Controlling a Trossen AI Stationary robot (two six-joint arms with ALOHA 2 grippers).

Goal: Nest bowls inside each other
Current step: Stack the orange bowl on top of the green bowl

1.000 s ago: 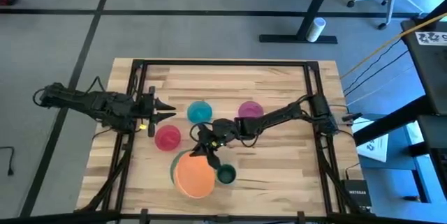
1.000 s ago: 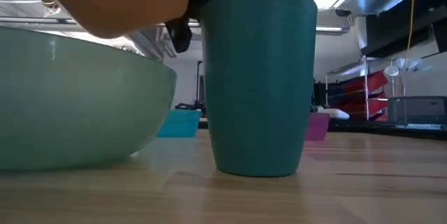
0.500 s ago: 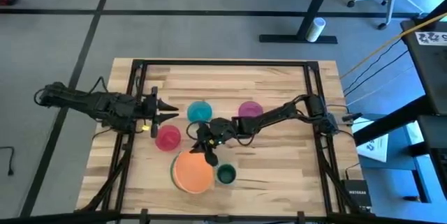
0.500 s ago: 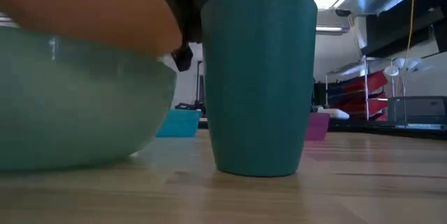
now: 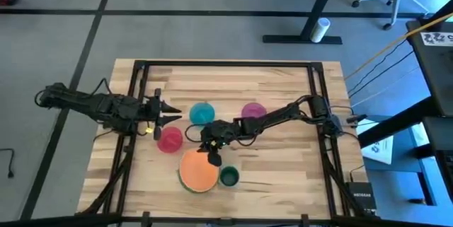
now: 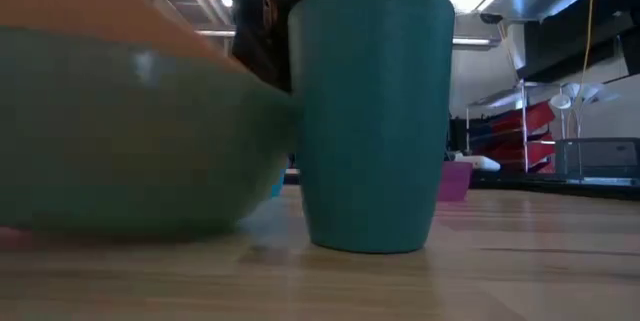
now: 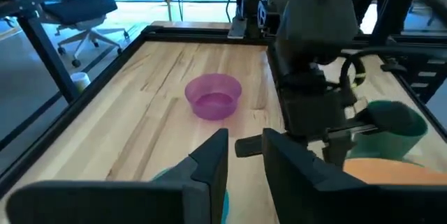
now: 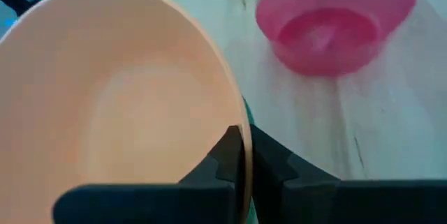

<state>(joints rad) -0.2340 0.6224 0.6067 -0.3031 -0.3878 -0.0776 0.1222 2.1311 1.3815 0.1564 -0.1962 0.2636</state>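
Note:
The large orange bowl [image 5: 197, 172] sits inside the green bowl [image 6: 130, 161] near the table's front edge, with my right gripper [image 5: 210, 155] shut on its rim. In the low view a broad part of the orange bowl's side [image 6: 100, 1] shows above the green wall, which reaches the tall dark teal cup [image 6: 370, 111]. On the wood stand the red-pink bowl [image 5: 170, 139], the blue bowl [image 5: 202, 113] and the purple bowl [image 5: 253, 111]. My left gripper [image 5: 167, 116] hovers open at the table's left, beside the red-pink bowl. My right gripper pinches the orange bowl's rim [image 8: 234, 123] on the side toward the table's far right. One finger [image 8: 225, 155] is inside the bowl and one outside. The fingers slant down from the far right. The bowl lies in the green bowl.
A black frame [image 5: 226, 64] runs round the wooden table top. The dark teal cup [image 5: 228, 177] stands just right of the nested pair. My right arm [image 7: 314, 91] stretches across the table's middle, past the purple bowl [image 7: 213, 97].
My right gripper has gone down with the orange bowl. The bowl hung tilted above the green bowl and now lies in it. The green bowl has slid up against the dark teal cup.

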